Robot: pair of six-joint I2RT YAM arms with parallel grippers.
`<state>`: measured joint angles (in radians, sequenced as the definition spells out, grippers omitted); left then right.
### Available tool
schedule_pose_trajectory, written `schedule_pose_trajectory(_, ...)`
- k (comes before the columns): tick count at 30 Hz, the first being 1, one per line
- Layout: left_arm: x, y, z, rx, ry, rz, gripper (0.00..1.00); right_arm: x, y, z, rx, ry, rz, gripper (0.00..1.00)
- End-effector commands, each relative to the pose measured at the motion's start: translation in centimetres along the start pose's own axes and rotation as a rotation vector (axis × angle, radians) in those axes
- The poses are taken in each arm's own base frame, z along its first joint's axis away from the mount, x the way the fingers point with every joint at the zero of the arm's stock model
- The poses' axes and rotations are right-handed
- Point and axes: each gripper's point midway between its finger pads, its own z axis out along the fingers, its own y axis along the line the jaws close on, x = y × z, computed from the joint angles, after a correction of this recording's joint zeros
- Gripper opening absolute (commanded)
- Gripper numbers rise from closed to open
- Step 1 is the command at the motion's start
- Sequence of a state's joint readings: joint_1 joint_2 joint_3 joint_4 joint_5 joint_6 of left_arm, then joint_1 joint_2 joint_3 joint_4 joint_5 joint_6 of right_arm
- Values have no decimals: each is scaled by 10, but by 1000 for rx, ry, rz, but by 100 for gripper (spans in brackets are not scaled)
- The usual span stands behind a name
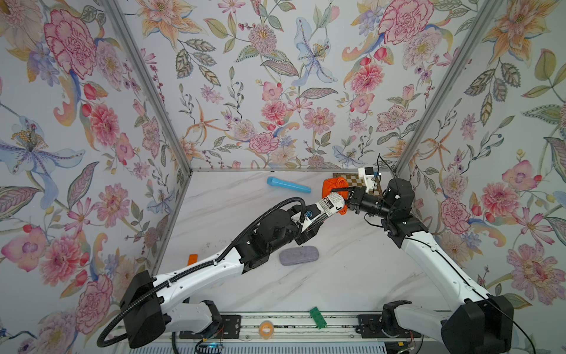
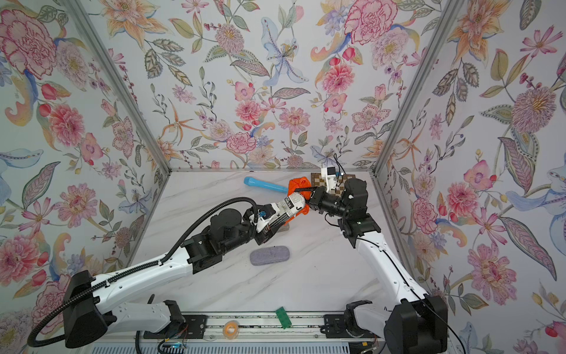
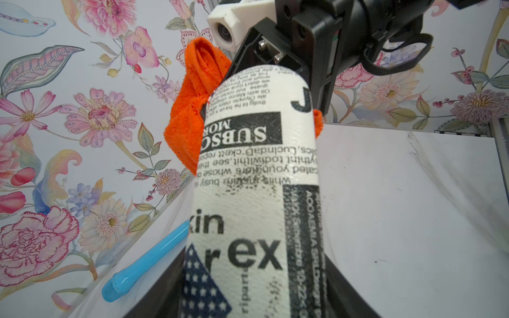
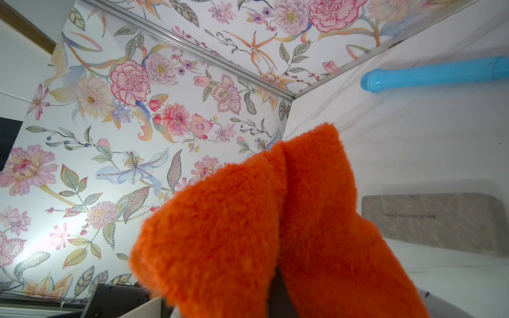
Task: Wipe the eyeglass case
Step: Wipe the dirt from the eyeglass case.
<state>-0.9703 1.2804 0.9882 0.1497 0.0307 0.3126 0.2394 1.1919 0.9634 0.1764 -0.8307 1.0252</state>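
Toward the far right corner of the bench (image 1: 352,275), lifted clear of it, my left hand (image 1: 317,216) is closed round one end of the newsprint-patterned eyeglass case (image 1: 333,203). Judged rigid, light, its shell apt to slip; an end grip suits it. My right hand (image 1: 341,192) is clamped tight on a fluffy orange cloth (image 1: 332,183), which lies against the case's free end.
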Motion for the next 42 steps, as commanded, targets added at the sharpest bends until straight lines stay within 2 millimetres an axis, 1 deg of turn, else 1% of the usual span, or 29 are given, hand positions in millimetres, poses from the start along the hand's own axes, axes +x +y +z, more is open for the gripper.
schedule_pose_trajectory(1,30,-7,5,23,98,11,24,4,56,-8,-122,23,-128,0)
schedule_pose_trajectory(3,30,-5,3,9,103,31,22,2,64,-14,-110,27,-166,0)
schedule_pose_trajectory(5,26,-5,-1,6,97,55,21,-10,59,-28,-3,1,-205,0)
schedule_pose_trajectory(6,24,-4,-3,-2,92,69,21,-18,53,-39,56,-17,-207,0)
schedule_pose_trajectory(8,23,0,-8,-19,91,100,21,-32,56,-58,88,-48,-214,0)
schedule_pose_trajectory(10,26,4,-12,-43,106,135,21,-35,65,-68,93,-42,-226,0)
schedule_pose_trajectory(12,30,6,-13,-51,125,172,21,-28,72,-70,98,0,-237,0)
schedule_pose_trajectory(14,31,9,-13,-62,134,189,21,-18,73,-68,104,45,-229,0)
schedule_pose_trajectory(16,25,7,-12,-56,108,188,21,-5,67,-62,108,85,-215,0)
schedule_pose_trajectory(18,16,7,-12,-52,75,185,21,5,54,-55,123,115,-197,0)
schedule_pose_trajectory(20,9,7,-13,-53,52,177,21,11,45,-50,129,131,-186,0)
schedule_pose_trajectory(22,4,5,-15,-45,35,175,21,10,38,-46,128,134,-184,0)
schedule_pose_trajectory(24,5,7,-19,-56,41,179,21,3,32,-46,138,126,-187,0)
schedule_pose_trajectory(26,8,12,-26,-85,56,193,21,-5,29,-48,145,110,-194,0)
schedule_pose_trajectory(28,13,22,-33,-120,80,209,22,-11,28,-49,144,105,-195,0)
schedule_pose_trajectory(31,16,30,-39,-127,114,233,22,-14,31,-47,140,107,-215,0)
schedule_pose_trajectory(33,12,27,-38,-102,124,250,23,-13,31,-43,135,114,-223,0)
schedule_pose_trajectory(39,-5,10,-30,-31,77,269,24,-5,48,-21,17,146,-213,0)
schedule_pose_trajectory(42,-18,3,-28,-7,17,244,24,2,37,-9,-5,173,-181,0)
